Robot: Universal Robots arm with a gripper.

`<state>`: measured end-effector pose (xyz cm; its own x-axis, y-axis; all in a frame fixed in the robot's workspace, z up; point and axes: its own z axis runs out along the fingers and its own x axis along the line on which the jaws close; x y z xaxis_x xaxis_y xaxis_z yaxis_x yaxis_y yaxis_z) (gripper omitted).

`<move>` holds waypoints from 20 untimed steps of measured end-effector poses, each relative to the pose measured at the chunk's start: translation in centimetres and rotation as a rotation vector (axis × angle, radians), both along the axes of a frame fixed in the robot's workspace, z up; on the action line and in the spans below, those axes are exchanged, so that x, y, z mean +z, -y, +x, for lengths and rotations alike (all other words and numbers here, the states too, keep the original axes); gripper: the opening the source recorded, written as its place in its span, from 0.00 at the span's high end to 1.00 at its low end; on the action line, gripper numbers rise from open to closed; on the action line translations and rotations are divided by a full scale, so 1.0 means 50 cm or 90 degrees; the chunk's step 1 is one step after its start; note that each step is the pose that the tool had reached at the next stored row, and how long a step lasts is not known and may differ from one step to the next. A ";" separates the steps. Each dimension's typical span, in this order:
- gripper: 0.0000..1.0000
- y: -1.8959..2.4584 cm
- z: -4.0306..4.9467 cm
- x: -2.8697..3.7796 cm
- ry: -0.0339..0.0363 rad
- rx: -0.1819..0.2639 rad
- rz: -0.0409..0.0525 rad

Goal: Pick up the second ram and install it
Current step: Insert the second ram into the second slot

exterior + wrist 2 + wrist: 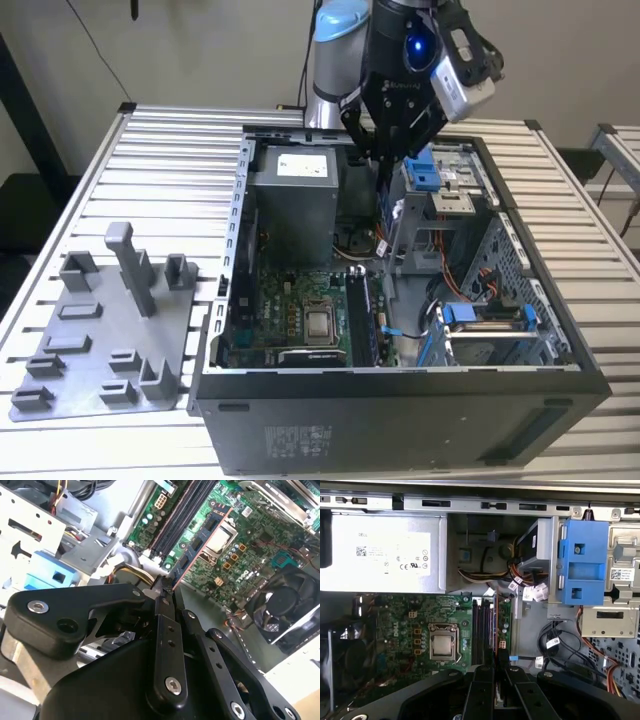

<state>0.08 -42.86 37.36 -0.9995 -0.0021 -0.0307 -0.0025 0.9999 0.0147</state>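
My gripper (384,150) hangs over the back of the open computer case (400,400), shut on the second ram (381,195), a thin dark stick that points down from the fingers. In the second wrist view the second ram (200,545) runs from my gripper (164,591) out over the green motherboard (250,555), its chips showing. It hovers above the long black memory slots (182,512) beside the processor socket (220,537), clear of them. The first wrist view shows the second ram (496,630) lined up along the memory slots (482,627), with my gripper (496,667) closed around it.
A grey power supply (300,190) fills the case's rear corner, with blue drive brackets (425,170) and cable bundles (440,300) on the exterior view's right. A fan (285,605) sits by the motherboard. The grey holder plate (110,330) with upright blocks lies on the slatted table (170,160).
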 end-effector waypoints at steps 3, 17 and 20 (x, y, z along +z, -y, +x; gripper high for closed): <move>0.86 0.0014 -0.002 -0.010 -0.0001 0.003 0.0000; 0.86 0.0130 -0.009 -0.057 -0.0032 0.007 0.0001; 0.86 0.0166 -0.010 -0.067 -0.0041 0.007 0.0001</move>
<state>-0.43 -43.69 34.01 -0.9996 -0.0133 -0.0242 -0.0137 0.9998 0.0149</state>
